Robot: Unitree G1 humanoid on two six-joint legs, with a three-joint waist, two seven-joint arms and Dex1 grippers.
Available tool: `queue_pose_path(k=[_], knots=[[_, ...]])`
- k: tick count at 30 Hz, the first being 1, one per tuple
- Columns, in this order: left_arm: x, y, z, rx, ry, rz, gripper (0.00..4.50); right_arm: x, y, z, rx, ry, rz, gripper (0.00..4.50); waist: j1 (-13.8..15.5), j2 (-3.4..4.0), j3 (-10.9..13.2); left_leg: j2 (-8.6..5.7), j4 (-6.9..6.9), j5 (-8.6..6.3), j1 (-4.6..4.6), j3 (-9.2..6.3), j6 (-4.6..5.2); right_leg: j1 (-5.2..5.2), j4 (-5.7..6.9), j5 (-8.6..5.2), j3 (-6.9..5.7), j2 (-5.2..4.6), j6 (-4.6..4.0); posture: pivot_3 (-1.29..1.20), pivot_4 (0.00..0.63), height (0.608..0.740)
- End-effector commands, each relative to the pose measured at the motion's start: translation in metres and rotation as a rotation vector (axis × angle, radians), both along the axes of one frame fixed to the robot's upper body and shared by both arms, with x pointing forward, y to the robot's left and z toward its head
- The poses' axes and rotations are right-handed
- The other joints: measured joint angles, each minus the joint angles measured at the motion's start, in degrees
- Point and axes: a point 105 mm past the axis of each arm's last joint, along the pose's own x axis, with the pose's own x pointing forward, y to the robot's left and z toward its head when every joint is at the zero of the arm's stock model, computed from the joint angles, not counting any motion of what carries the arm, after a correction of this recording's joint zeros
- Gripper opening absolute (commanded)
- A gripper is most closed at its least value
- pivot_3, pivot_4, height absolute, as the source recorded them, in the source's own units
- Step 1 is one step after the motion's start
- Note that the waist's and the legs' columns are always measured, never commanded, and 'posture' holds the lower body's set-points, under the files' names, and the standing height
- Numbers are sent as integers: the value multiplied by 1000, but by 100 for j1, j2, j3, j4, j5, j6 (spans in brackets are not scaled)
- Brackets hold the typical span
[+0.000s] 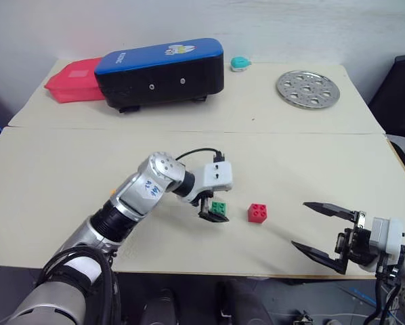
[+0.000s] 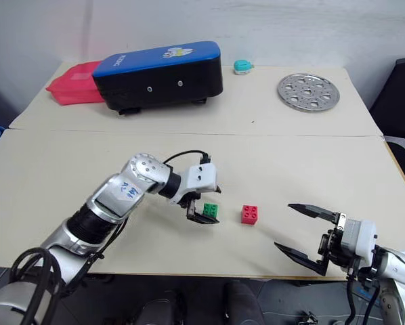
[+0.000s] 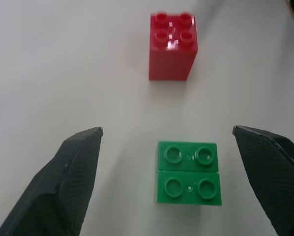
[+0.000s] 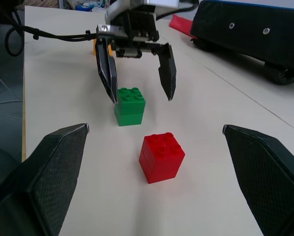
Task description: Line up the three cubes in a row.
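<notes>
While the left gripper point(image 4: 136, 69) hangs open just above the green brick point(image 4: 130, 105), its 2 black fingers stand either side of the brick without touching it; the right gripper point(image 1: 328, 235) waits wide open and empty near the table point(image 1: 311, 169) edge, well apart from the bricks.

Item 1, green brick: on the table, just beside the red brick point(image 1: 258, 212); 4 studs on top.
Item 2, red brick: same form, free on the table between the 2 grippers.
Item 3, orange-yellow brick point(image 4: 94, 47): a sliver shows behind the left gripper.

Handling, as judged: hard moulded plastic, light, stiff, not fragile; glossy sides likely slippery; take hold across 2 opposite flat side faces, below the studs, squarely so it does not twist.
</notes>
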Motion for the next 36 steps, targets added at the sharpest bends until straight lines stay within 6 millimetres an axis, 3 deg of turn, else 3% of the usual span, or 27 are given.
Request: queue_pose_path(k=[1, 3, 6, 9, 12, 14, 17, 19, 21, 24, 29, 32, 36], knots=[[-7, 13, 40, -126, -46, -24, 4315, 6, 7, 7, 7, -20, 29, 4500, -13, 0, 0, 1, -1, 0, 1, 1, -1, 0, 1, 0, 1, 0, 0, 0, 150, 740], [-5, 31, 54, -208, -58, 7, 4315, 11, 13, 13, 23, -31, 47, 4500, -13, 2, 0, 2, -1, 0, 2, 0, -2, -1, 2, 0, 3, 3, 0, 0, 150, 740], [1, 86, 65, -342, -135, 97, 4315, 20, 26, 24, 64, -54, 85, 4500, -62, 7, -2, 2, -4, 1, 10, 0, -5, -2, 7, -1, 12, 3, -1, 0, 150, 740], [-4, 151, 57, -387, -182, 240, 4416, 25, 39, 31, 84, -65, 129, 4500, -84, 5, -1, 3, -6, 1, 13, -9, -11, -8, 15, -4, 12, 5, -8, 0, 150, 740], [-9, 216, 36, -318, -179, 467, 4416, 26, 49, 35, 93, -71, 169, 4500, -75, 2, 0, 5, -7, -3, 7, -13, -11, -15, 12, -5, 8, 3, -10, 0, 150, 740], [-27, 266, 18, -256, -157, 637, 4416, 26, 55, 37, 95, -80, 199, 4500, -40, 0, 1, 4, -3, -11, 1, -15, 3, -16, 7, -5, 4, -3, -9, 0, 150, 740], [-51, 300, 13, -277, -164, 764, 4416, 27, 59, 38, 94, -93, 224, 4500, -14, 0, 0, 1, 0, -41, 1, -6, 39, -16, -1, -5, -1, -24, -9, 0, 150, 740], [-75, 336, -6, -247, -164, 902, 4416, 27, 65, 38, 97, -94, 263, 4500, 4, -8, -3, 1, 4, -58, -3, -9, 52, -13, -7, -4, -12, -33, -8, 0, 150, 740], [-93, 356, -14, -248, -159, 980, 4416, 26, 69, 38, 98, -96, 293, 4500, 5, -10, -5, 1, 3, -68, 1, -9, 55, -10, -10, -4, -13, -38, -8, 0, 150, 740], [-97, 354, -11, -291, -152, 991, 4416, 27, 69, 36, 100, -76, 312, 4500, 33, -13, -6, 1, 0, -70, 0, -15, 55, -10, -11, -5, -24, -43, -10, 0, 150, 740], [-73, 295, 1, -353, -88, 754, 4416, 21, 66, 26, 73, -48, 338, 4500, 49, -15, -8, -1, -4, -66, -1, -18, 57, 2, -10, -6, -53, -71, -13, 0, 150, 740], [-61, 278, 2, -358, -72, 697, 4416, 21, 64, 24, 72, -55, 339, 4500, 14, -12, -7, -3, -10, -63, -2, -12, 55, 2, -10, -6, -57, -76, -13, 0, 150, 740], [-32, 263, -16, -346, -56, 658, 4416, 22, 59, 18, 72, -63, 323, 4500, -45, -11, -7, 6, -10, -61, 0, 0, 51, -3, -7, -6, -49, -54, -13, 0, 150, 740]])
